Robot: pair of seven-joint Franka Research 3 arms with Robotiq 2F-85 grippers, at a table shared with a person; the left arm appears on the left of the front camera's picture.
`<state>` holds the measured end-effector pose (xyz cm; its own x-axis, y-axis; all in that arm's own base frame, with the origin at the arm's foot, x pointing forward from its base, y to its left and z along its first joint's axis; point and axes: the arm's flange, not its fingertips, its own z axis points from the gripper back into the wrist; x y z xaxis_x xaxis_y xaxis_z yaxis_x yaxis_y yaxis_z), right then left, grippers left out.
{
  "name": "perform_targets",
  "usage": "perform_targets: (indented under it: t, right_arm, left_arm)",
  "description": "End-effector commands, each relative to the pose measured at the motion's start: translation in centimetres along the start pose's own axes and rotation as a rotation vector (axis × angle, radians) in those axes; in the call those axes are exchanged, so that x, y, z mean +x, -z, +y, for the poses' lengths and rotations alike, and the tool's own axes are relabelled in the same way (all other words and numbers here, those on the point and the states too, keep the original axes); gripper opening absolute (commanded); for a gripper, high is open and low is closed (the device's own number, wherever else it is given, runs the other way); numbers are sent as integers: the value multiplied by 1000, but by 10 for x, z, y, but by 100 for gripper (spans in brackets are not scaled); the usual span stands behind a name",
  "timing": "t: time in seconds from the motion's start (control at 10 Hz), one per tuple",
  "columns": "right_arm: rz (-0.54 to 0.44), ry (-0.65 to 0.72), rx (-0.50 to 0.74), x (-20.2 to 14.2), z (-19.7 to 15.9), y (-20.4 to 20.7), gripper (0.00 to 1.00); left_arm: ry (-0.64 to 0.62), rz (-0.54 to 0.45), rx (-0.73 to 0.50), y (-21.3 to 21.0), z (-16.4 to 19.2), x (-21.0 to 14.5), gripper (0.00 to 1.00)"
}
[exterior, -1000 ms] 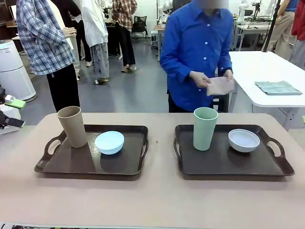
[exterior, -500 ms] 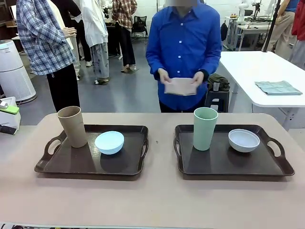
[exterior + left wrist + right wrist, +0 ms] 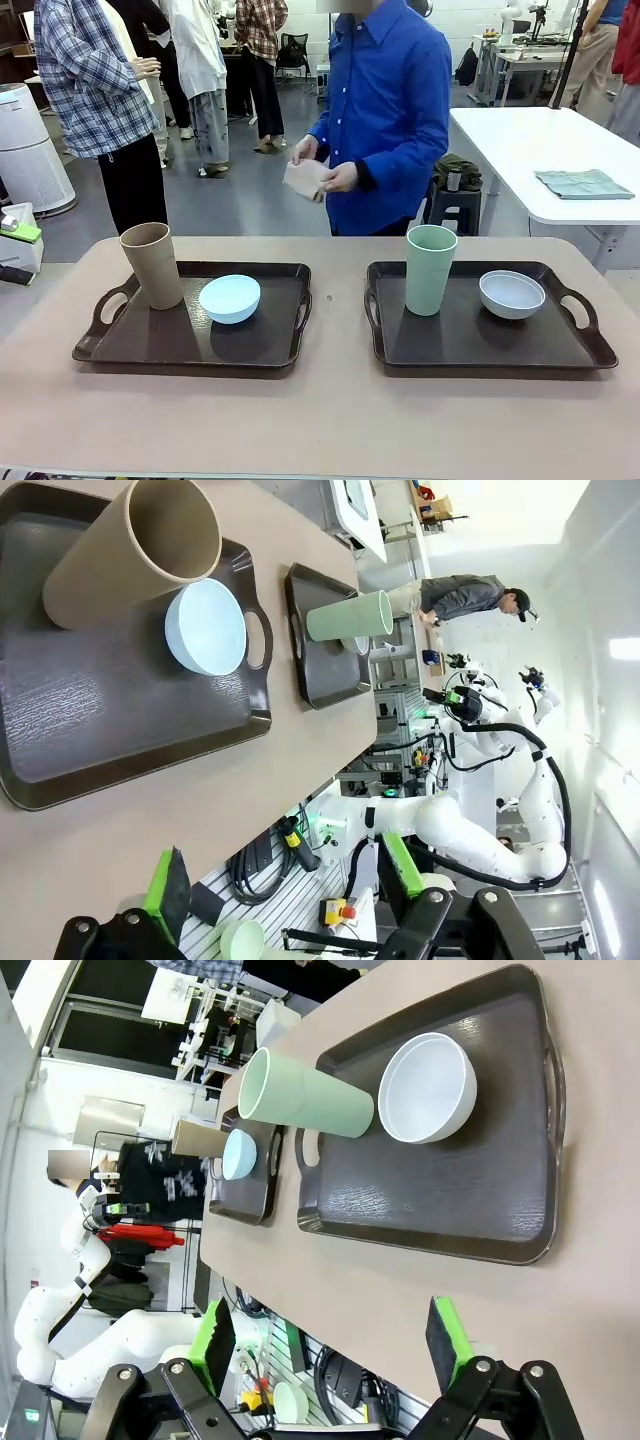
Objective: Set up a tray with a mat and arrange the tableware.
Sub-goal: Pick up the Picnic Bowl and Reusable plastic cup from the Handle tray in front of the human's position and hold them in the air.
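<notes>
Beige mat [image 3: 305, 179] now farther left

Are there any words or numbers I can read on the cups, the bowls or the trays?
No text can be read.
The tan cup, pale green cup, light blue bowl, white bowl, left tray and right tray are plain, with no print.
Anything in the room behind is too small or blurred to read.

In the left wrist view, the dark brown plastic tray [image 3: 120, 730] runs off the picture's edge. There the tall pale green plastic cup [image 3: 350, 615] mostly hides the small white round bowl [image 3: 360, 646].
</notes>
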<state>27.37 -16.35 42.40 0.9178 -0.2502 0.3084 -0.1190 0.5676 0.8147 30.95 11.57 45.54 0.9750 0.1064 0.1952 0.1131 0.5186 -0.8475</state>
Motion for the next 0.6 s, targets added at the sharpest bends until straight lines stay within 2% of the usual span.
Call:
perform_targets:
  t: [0.0,0.5]
  right_arm:
    - [-14,-7,28,2,-2,1,100]
    - [-14,-7,28,2,-2,1,100]
  left_arm:
    - [14,-11,-24,-1,1,2,100]
    - [14,-11,-24,-1,1,2,100]
